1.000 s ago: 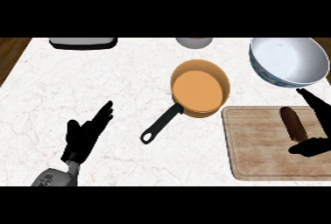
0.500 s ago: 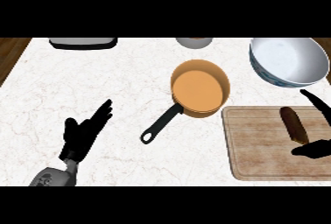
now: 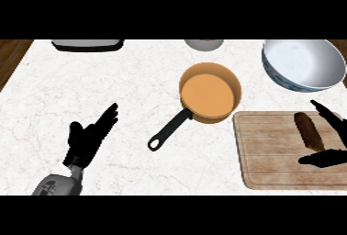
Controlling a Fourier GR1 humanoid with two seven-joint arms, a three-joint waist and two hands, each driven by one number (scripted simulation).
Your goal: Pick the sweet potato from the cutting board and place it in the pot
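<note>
Nearest, low at the view's left, the left hand (image 3: 88,140) rests open on the white marble counter (image 3: 102,82), fingers straight and pointing up-right, well apart from everything in play. At the right edge the right hand (image 3: 327,158) is spread around the sweet potato (image 3: 308,131): thumb just below its near end, fingers reaching up along its right side, not yet closed on it. The sweet potato lies on the wooden cutting board (image 3: 267,156), its long axis running near to far, so the right hand is plainly the nearer one. Beyond and to the left sits the orange pot (image 3: 209,92), black handle toward the viewer; the carry would go up-left. Farther right stands a white bowl (image 3: 303,64)
</note>
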